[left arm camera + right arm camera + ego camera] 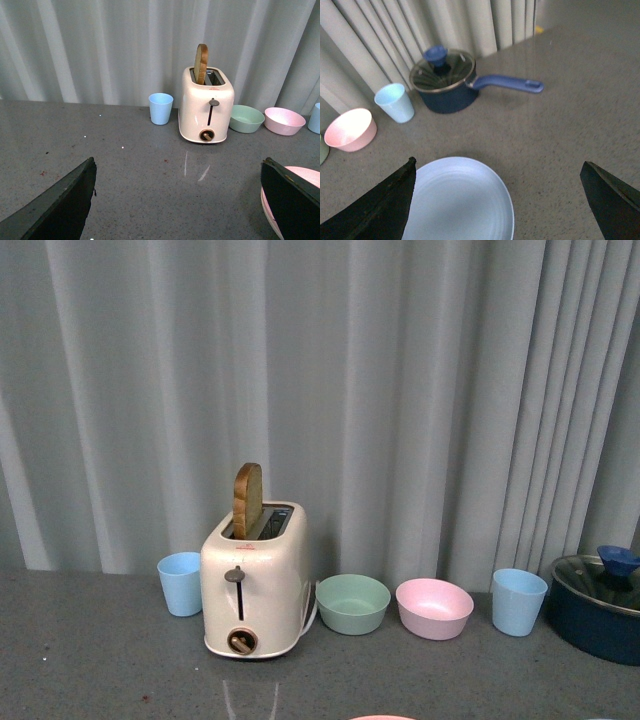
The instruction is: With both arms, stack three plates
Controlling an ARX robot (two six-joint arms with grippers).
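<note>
1. Beneath the right gripper [498,161], the light blue plate [457,200] is lying flat on the grey table [560,140] with nothing stacked on it. The gripper's fingers are standing wide apart and gripping nothing, presumably so that the rim can pass between them.
2. Beside the left gripper [177,161], the pink plate [309,175] is resting on the same table, partly hidden behind one dark finger [292,200]. This gripper's fingers are likewise spread wide and holding nothing.
3. The cream plate is not showing in any view, so its position cannot be told. Only a thin pink sliver is peeking over the lower edge of the front view.
4. Judged from this layout, stacking is not yet under way: the two visible plates are lying apart, one under each arm, which suits a separate pickup by each.
5. Well behind the plates, the toaster [255,585] with its bread slice [247,498], two light blue cups [181,583] [518,601], the mint-green bowl [353,603], the pink bowl [434,608] and the lidded saucepan [445,87] are standing in a row along the curtain [400,390], probably as bystanders to the task.
</note>
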